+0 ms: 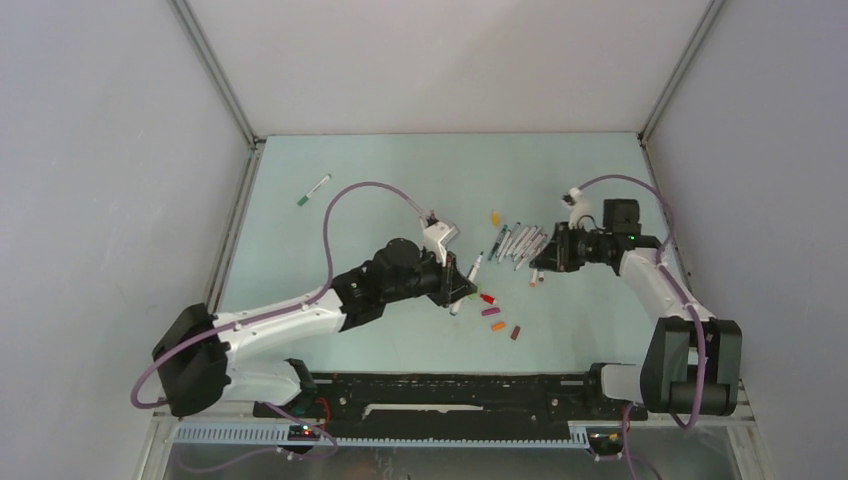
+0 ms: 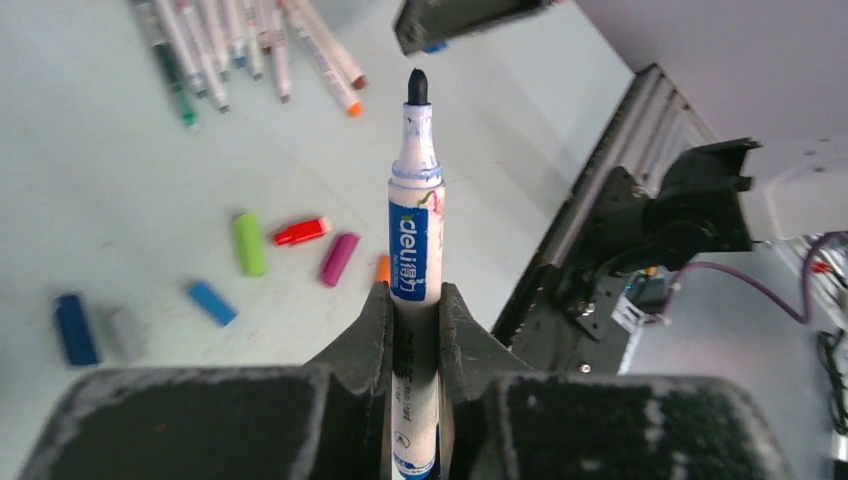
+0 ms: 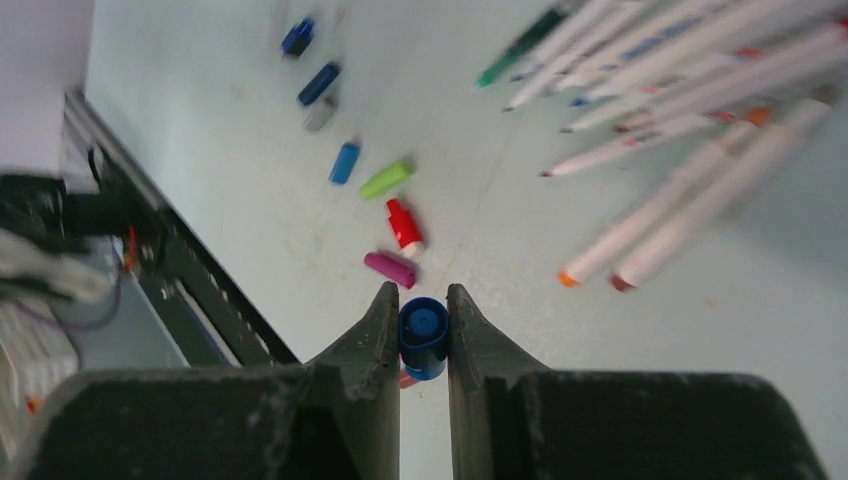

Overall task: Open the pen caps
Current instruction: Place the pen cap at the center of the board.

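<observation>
Pen caps (image 2: 250, 243): loose ones lie scattered on the table (image 2: 100, 160) near the pen pile (image 2: 250, 50) | blue cap (image 3: 424, 340) pinched tight in the right gripper (image 3: 423, 305) | left gripper (image 2: 413, 305) clamps an uncapped pen (image 2: 415, 240) by its barrel | caps look light, rigid, slick; best squeezed across the sides.

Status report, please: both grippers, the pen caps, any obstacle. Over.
Left gripper shut on uncapped pen, tip bare. Right gripper shut on blue cap, apart from pen. Loose caps on table; nothing blocks.
</observation>
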